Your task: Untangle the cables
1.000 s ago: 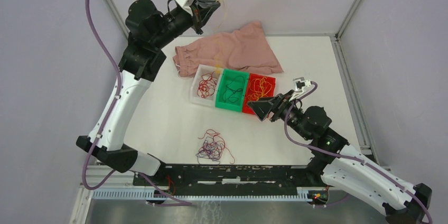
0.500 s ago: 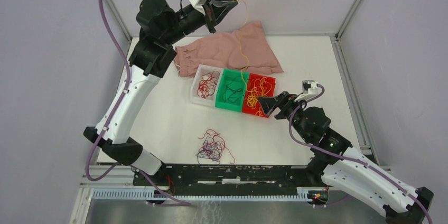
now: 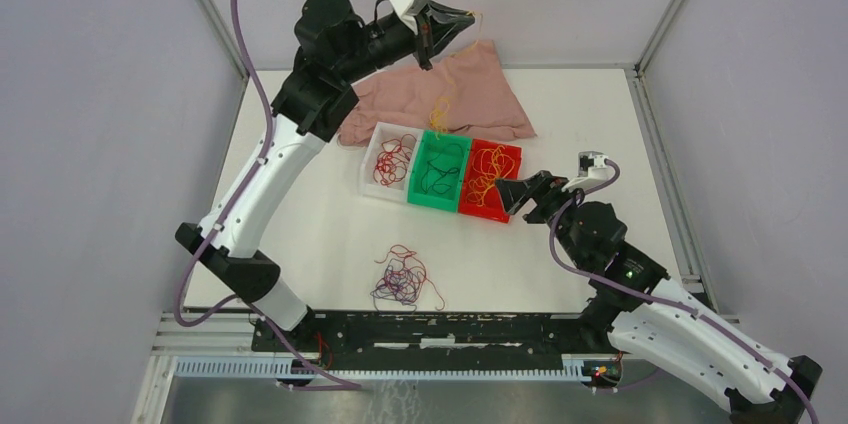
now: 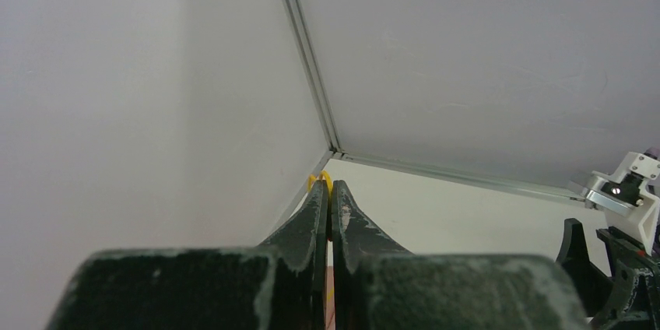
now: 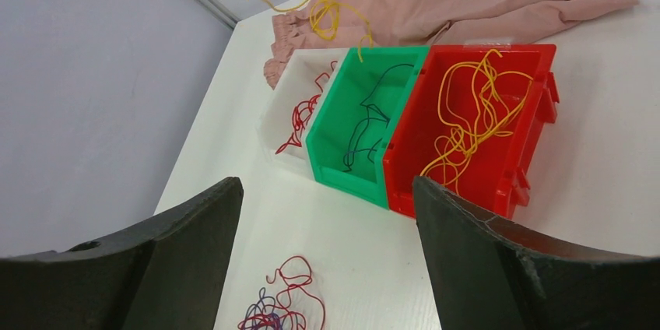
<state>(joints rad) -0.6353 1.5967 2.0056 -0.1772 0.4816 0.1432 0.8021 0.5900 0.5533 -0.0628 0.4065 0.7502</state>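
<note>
A clump of red and purple cables (image 3: 403,280) lies on the white table near the front; it also shows in the right wrist view (image 5: 284,299). My left gripper (image 3: 470,18) is raised high at the back, shut on a yellow cable (image 3: 441,104) that hangs over the pink cloth toward the bins; its tip shows between the jaws in the left wrist view (image 4: 321,180). My right gripper (image 3: 508,190) is open and empty, beside the red bin (image 3: 492,180), which holds yellow cables (image 5: 470,116). The green bin (image 3: 440,171) holds dark cables and the white bin (image 3: 391,160) holds red ones.
A pink cloth (image 3: 490,94) lies at the back of the table behind the bins. Metal frame posts and grey walls (image 3: 100,94) enclose the table on the left, back and right.
My left arm has swung right and slightly lower with the yellow cable, whose loose end now bunches over the cloth near the green bin. My right gripper pulled back slightly from the red bin.
</note>
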